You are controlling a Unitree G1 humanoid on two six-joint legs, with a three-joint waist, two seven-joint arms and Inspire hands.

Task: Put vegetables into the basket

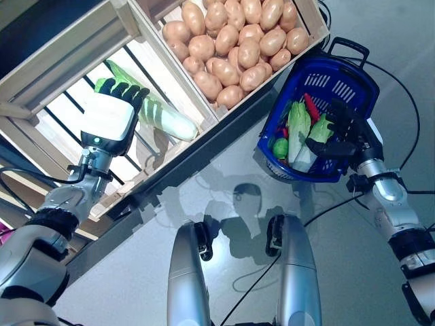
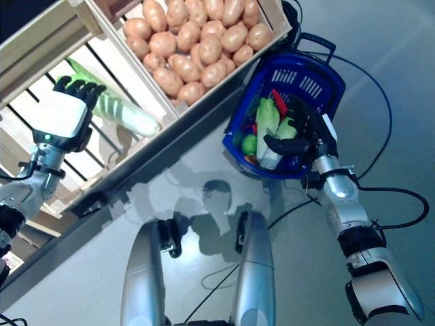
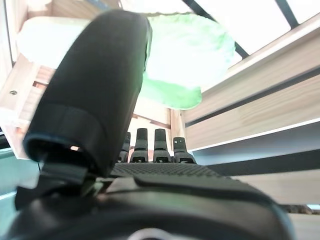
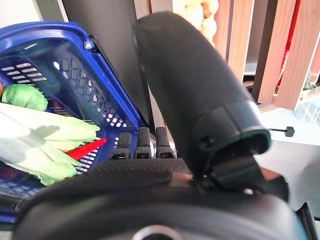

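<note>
Potatoes [image 1: 234,41] crate beside basket [image 1: 343,76].

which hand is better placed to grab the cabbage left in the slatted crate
Left. The left hand is already at the cabbage in the slatted crate, fingers reaching over its leafy end. The right hand is busy at the blue basket, across the potato crate.

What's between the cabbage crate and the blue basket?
The wooden crate compartment full of potatoes sits between the pale green cabbage and the blue plastic basket, per both eye views.
</note>
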